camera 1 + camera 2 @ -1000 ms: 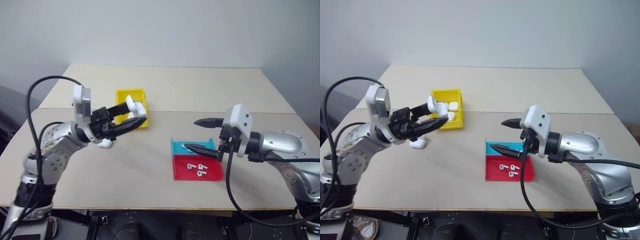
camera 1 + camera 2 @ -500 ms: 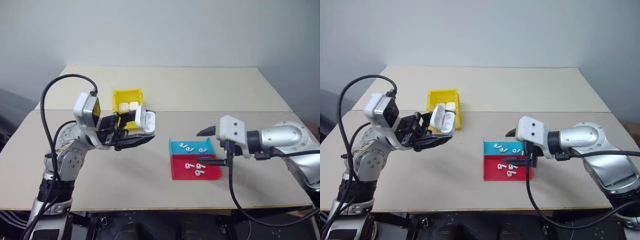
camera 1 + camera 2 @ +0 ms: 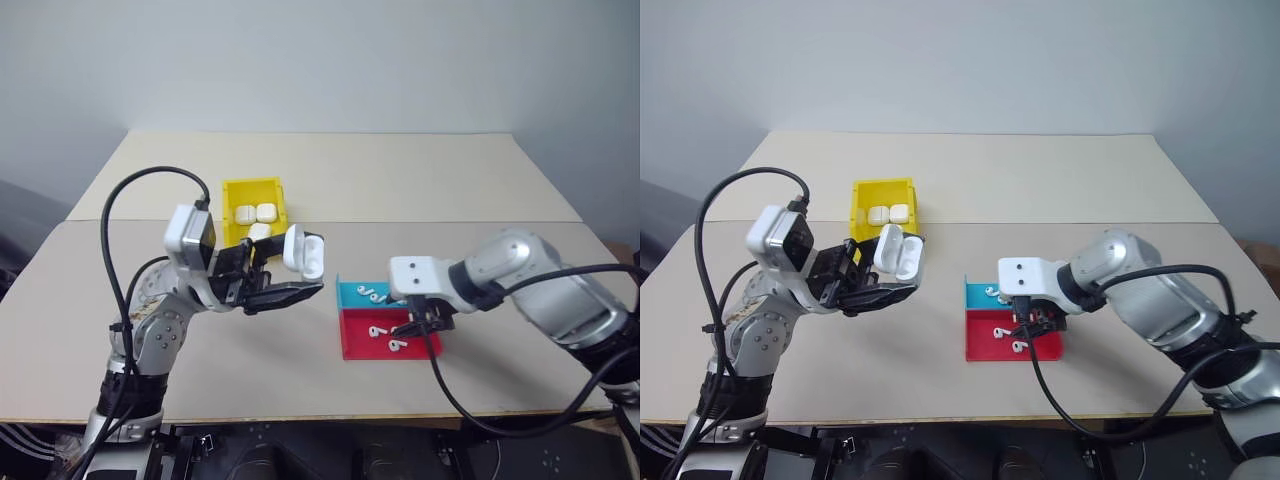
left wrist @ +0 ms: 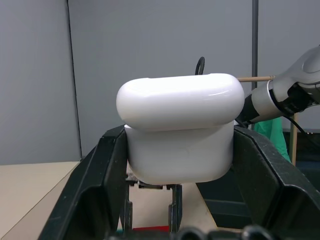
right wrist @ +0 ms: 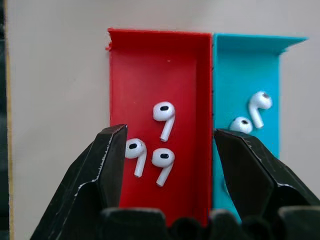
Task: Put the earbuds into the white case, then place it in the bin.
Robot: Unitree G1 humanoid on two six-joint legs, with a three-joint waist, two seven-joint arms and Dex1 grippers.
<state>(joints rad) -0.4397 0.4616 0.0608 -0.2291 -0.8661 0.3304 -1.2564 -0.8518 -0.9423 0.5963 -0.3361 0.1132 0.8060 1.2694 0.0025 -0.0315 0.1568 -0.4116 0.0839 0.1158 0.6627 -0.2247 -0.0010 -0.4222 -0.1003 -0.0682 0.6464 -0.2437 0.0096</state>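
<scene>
Since a second ago my right gripper [image 5: 170,150] has swung from level to pointing down over the tray [image 3: 362,345], and my left gripper [image 3: 285,280] has pulled the white case [image 3: 304,252] in toward centre. Left gripper is clamped on the case's base, lid flipped up; I read that as holding it open and steady for loading. Right gripper's fingers are apart, empty, straddling the earbuds [image 5: 161,161] in the red half, so I judge a pick is next. More earbuds lie in the teal half, just beside the gripper. The bin [image 3: 252,200] sits beyond the left gripper, with closed cases inside. Right wrist view gives the earbud layout between the fingers, which the head views blur. Left wrist view confirms both fingers touch the case's sides.
</scene>
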